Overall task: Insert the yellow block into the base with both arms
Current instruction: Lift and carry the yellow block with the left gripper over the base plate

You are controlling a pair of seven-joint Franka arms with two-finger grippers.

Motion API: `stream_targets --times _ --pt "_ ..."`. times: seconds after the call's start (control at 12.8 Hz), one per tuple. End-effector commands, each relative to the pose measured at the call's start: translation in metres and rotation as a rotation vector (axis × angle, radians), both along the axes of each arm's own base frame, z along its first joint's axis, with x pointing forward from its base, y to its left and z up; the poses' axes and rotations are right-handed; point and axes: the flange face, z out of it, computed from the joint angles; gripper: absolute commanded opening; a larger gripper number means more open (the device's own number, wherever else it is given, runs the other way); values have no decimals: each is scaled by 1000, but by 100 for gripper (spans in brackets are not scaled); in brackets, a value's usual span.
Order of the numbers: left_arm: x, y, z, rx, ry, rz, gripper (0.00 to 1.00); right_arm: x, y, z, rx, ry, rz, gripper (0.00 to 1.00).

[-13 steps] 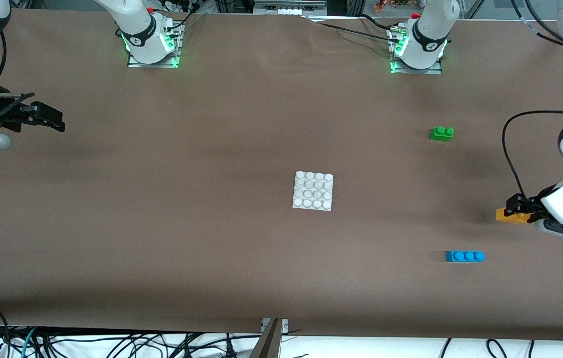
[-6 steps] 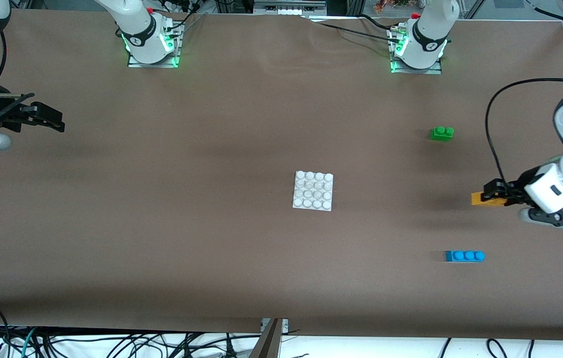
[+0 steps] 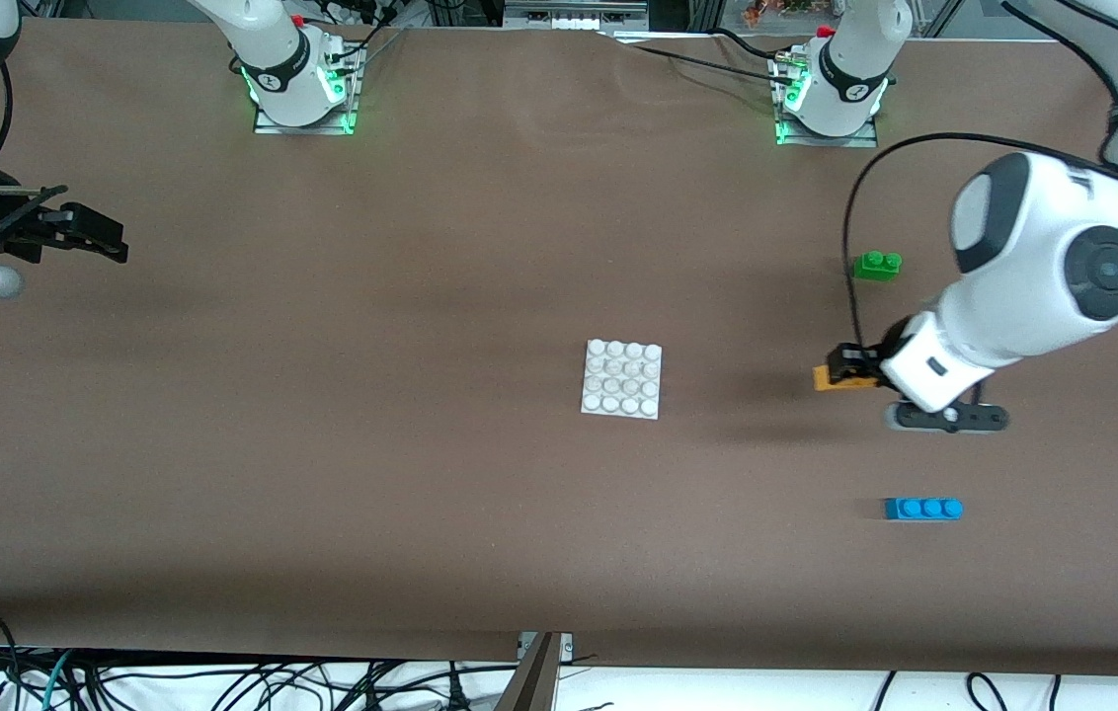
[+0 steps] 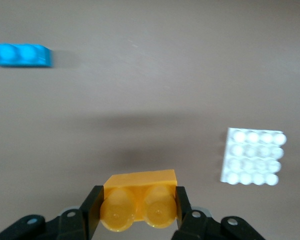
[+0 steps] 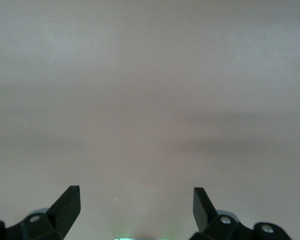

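Observation:
My left gripper (image 3: 840, 373) is shut on the yellow block (image 3: 828, 378) and holds it in the air over bare table between the base and the left arm's end. In the left wrist view the block (image 4: 140, 192) sits between the two black fingers (image 4: 92, 210), studs toward the camera. The white base (image 3: 622, 379) lies flat at the table's middle; it also shows in the left wrist view (image 4: 252, 156). My right gripper (image 3: 90, 237) is open and empty, waiting over the right arm's end of the table; its view (image 5: 135, 202) shows only bare table.
A green two-stud brick (image 3: 877, 265) lies toward the left arm's end, farther from the front camera than the held block. A blue three-stud brick (image 3: 922, 509) lies nearer to the front camera; it also shows in the left wrist view (image 4: 20, 55).
My left gripper has lifted the yellow block and carried it from the left arm's end of the table toward the base. The right arm has not moved.

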Motion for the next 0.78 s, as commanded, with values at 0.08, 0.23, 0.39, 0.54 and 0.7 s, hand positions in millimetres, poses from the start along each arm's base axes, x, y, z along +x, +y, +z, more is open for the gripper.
stream_targets --times 0.08,0.23,0.39,0.54,0.7 --pt "-14 -68 -20 9 18 -45 52 1 -2 3 -8 7 -9 100" --pt "-18 -101 -35 -7 -4 -58 52 1 -1 3 -8 7 -8 100" --pt "-25 -137 -57 10 -25 -62 52 1 -1 3 -8 7 -8 100" --pt "-34 -170 -86 45 -33 -44 52 1 -1 3 -8 7 -8 100" --pt "-37 -188 -107 37 -46 -4 52 1 -1 3 -8 7 -8 100"
